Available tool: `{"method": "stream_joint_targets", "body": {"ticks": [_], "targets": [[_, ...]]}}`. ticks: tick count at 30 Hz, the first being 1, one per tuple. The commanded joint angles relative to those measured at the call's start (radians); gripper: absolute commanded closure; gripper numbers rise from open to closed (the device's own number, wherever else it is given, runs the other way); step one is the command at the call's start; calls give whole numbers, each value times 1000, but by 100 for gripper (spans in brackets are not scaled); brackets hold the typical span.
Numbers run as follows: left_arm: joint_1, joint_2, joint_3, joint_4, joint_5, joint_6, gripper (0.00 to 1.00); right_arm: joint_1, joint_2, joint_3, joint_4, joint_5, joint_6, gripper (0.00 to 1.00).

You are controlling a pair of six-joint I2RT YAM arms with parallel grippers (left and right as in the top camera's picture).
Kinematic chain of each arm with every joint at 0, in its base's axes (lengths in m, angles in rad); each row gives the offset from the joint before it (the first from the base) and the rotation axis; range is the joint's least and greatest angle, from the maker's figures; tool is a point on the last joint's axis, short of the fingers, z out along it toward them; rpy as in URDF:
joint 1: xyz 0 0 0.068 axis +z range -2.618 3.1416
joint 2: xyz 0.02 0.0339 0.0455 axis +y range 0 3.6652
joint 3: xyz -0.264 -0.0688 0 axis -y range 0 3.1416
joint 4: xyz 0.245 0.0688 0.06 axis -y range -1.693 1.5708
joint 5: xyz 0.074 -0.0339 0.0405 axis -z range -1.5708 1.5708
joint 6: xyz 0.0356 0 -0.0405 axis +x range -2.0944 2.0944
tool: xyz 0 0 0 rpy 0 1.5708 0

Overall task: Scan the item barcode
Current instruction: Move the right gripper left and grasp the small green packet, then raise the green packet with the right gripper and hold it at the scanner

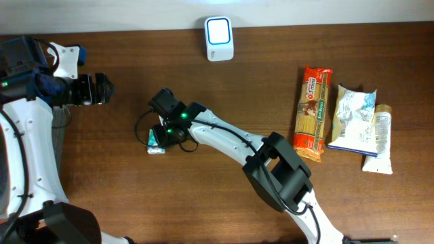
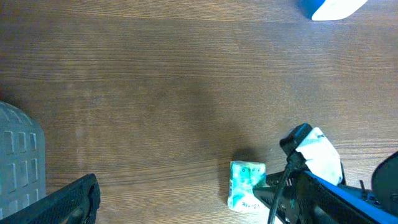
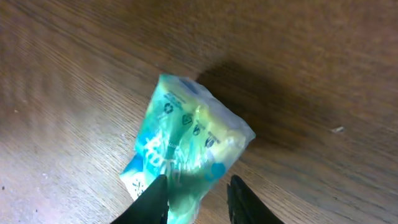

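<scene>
The item is a small green-and-white soft packet lying on the wooden table left of centre, also seen as the packet in the right wrist view. My right gripper reaches down over it, and its black fingers have drawn in round the packet's near end, which looks squeezed and blurred. My left gripper hovers at the far left, open and holding nothing; one of its fingers shows at the frame's bottom. The white scanner with a lit blue face stands at the table's back edge.
At the right lie an orange pasta pack, a white-and-blue bag and a pale tube. The right arm stretches diagonally across the table's middle. A grey object sits at the left wrist view's left edge.
</scene>
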Motion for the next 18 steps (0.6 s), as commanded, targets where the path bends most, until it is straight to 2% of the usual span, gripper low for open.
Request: {"method": "stream_joint_targets", "body": {"ticks": [1, 2, 4, 5, 6, 8, 9, 11, 12, 13, 15, 16, 17, 18], "targets": [[1, -4, 6, -1, 11, 19, 1, 5, 42, -5, 4, -27, 20, 70], [1, -4, 6, -1, 11, 19, 1, 5, 42, -5, 3, -29, 19, 76], [1, -4, 6, -1, 11, 19, 1, 3, 42, -5, -8, -28, 14, 96], [1, -4, 6, -1, 11, 19, 1, -6, 34, -3, -29, -37, 7, 96], [1, -4, 6, -1, 11, 19, 1, -36, 12, -1, -37, -113, -70, 96], [1, -4, 6, -1, 11, 19, 1, -106, -45, 2, -101, -241, -133, 96], [1, -4, 6, -1, 11, 19, 1, -168, -90, 2, -180, -377, -237, 96], [1, -4, 6, -1, 11, 19, 1, -271, -142, 2, -354, -405, -381, 96], [1, -4, 6, -1, 11, 19, 1, -309, -152, 2, -420, -348, -427, 96], [1, -4, 6, -1, 11, 19, 1, -354, -156, 2, -504, -180, -435, 96], [1, -4, 6, -1, 11, 19, 1, -367, -156, 2, -568, 86, -429, 96], [1, -4, 6, -1, 11, 19, 1, -350, -156, 2, -573, 226, -395, 96], [1, -4, 6, -1, 11, 19, 1, -314, -156, 2, -575, 481, -319, 96], [1, -4, 6, -1, 11, 19, 1, -279, -155, 2, -574, 650, -281, 96]]}}
